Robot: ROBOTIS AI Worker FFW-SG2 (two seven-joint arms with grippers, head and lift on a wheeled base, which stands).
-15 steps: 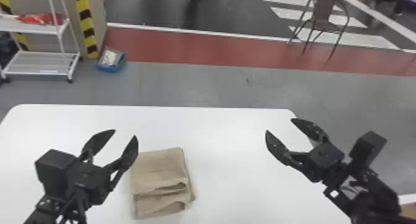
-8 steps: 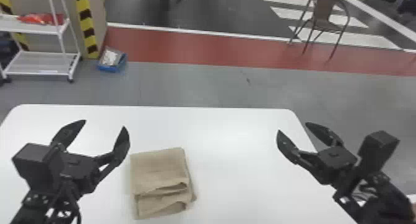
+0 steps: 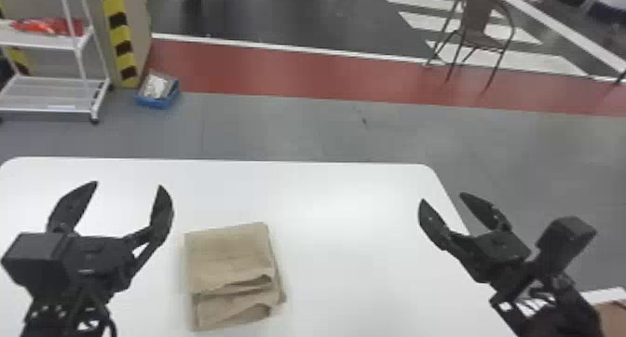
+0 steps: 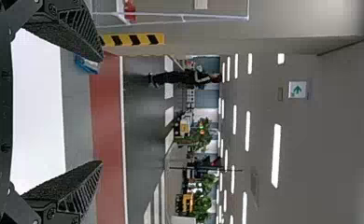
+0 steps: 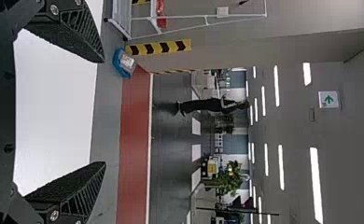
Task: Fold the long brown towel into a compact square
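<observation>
Towel [image 3: 228, 257] inspected: folded, lying on the table, free of both grippers. Left gripper [image 3: 129, 184]: fingers spread wide, nothing between them. It stands just beside the towel, over the left part of the table. Right gripper [image 3: 442, 197]: fingers likewise well parted and empty, at the table's right-hand edge, well apart from the cloth.

The towel is a layered, roughly square bundle, flat on the white table [image 3: 354, 266]. Far edge fairly straight. Near edge uneven: the upper layers end short of the bottom ones, leaving a strip nearer the robot, and small gaps show between folds. Along the right side a lower layer peeks out past the top.

Finding on progress: the main folds appear done, and the work is judged to be at its closing stage, with both grippers standing clear. Next move: if the bundle is accepted, none on the cloth, only keeping the arms off it. If a neater square is required, a light press or tuck at the near edge. Risk noted: pinching the top layer alone could unfold the bundle, and a sideways brush by the left fingers could skew it.

Beyond the table, on the floor: a blue tray [image 3: 158, 101], a white rack [image 3: 58, 43] and a chair [image 3: 479, 36].
</observation>
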